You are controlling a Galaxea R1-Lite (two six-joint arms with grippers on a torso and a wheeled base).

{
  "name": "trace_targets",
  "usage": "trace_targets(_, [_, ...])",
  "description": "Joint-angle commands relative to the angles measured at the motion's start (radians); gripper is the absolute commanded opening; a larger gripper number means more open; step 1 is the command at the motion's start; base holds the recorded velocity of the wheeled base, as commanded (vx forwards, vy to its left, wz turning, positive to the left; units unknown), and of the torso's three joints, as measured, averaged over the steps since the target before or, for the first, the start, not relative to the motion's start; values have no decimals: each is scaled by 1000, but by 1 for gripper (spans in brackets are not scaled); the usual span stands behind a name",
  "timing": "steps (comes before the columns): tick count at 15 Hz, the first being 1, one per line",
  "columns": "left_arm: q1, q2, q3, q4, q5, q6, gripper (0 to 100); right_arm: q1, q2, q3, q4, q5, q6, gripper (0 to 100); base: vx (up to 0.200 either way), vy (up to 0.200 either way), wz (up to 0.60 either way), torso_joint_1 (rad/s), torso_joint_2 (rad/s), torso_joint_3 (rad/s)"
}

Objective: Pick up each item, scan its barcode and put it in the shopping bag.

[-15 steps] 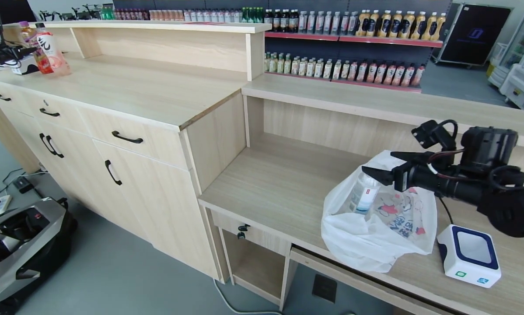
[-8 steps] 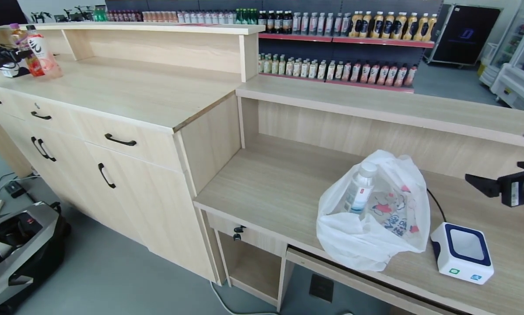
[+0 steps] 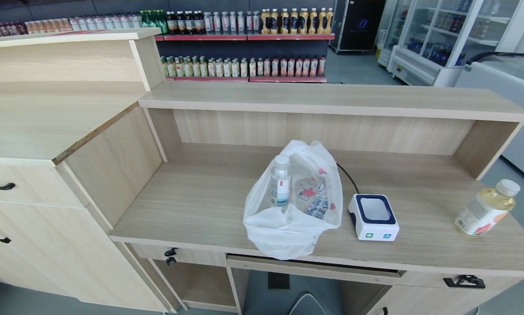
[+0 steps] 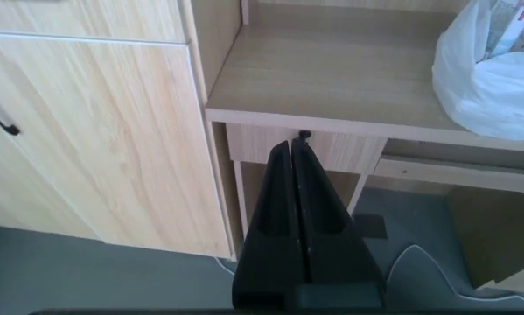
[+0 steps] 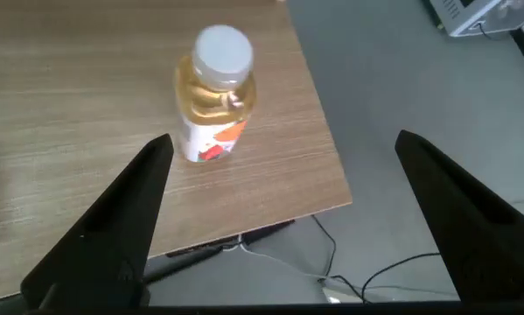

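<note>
A white plastic shopping bag (image 3: 288, 218) stands open on the lower counter with a clear bottle (image 3: 281, 180) upright inside it. Just right of the bag sits a white and blue barcode scanner (image 3: 372, 216). Near the counter's right end is a yellow drink bottle (image 3: 485, 208) with a white cap. In the right wrist view my right gripper (image 5: 283, 138) hovers open above and just short of this yellow bottle (image 5: 216, 92), nothing between its fingers. My left gripper (image 4: 293, 149) is shut and empty, low in front of the counter's edge, with the bag (image 4: 493, 74) off to one side.
The counter (image 3: 200, 205) has a raised back shelf and a taller cabinet block (image 3: 47, 122) on its left. The yellow bottle stands close to the counter's right edge (image 5: 327, 175), with floor and cables beyond. Store shelves of drinks (image 3: 244, 65) stand behind.
The head camera has swung to the right, so the whole picture shifted. My right gripper left its place over the bag and moved right, to the yellow bottle.
</note>
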Motion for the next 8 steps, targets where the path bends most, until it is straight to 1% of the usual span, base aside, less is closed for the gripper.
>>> trace_targets(1, [0,0,0,0,1,1,0,-55,140,19,-85,128,-8,100,0,0,0,0,0,0])
trace_targets(2, [0,0,0,0,1,0,0,-68,187,21,-132,148,-39,100,0,0,0,0,0,0])
trace_targets(3, [0,0,0,0,1,1,0,-74,218,27,-182,160,-40,100,0,0,0,0,0,0])
trace_targets(4, [0,0,0,0,1,1,0,-85,247,27,-212,207,-40,100,0,0,0,0,0,0])
trace_targets(5, [0,0,0,0,1,0,0,-106,284,25,-234,276,-47,100,0,0,0,0,0,0])
trace_targets(6, [0,0,0,0,1,1,0,-117,333,13,-244,323,-79,100,0,0,0,0,0,0])
trace_targets(8, [0,0,0,0,1,1,0,-129,375,1,-260,329,-111,100,0,0,0,0,0,0])
